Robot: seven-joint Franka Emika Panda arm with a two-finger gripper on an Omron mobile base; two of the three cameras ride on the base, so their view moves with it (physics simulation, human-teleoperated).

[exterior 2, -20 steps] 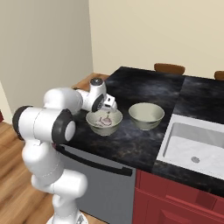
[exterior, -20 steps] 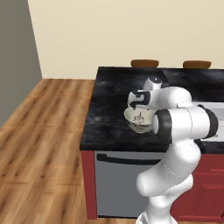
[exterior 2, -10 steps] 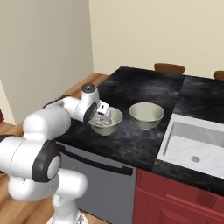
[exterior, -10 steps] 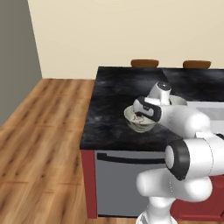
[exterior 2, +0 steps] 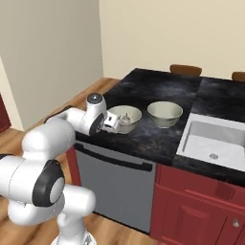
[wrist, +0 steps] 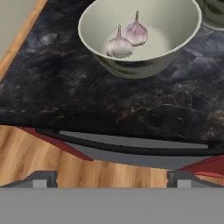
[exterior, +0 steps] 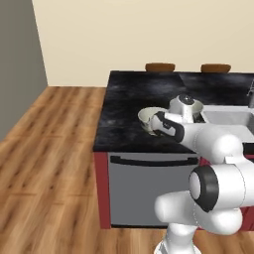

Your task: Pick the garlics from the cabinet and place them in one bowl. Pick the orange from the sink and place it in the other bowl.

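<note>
Black marbled counter point(exterior 2: 158, 139) carries two pale bowls point(exterior 2: 125, 118) point(exterior 2: 164, 113), near each other

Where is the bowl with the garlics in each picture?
Left base view: the bowl with the garlics sits mid-picture on the black counter, partly behind the arm.
Right base view: left of centre, beside the second bowl.
Hand view: top centre, two garlics inside.
Shared landmark: the black counter.
</note>
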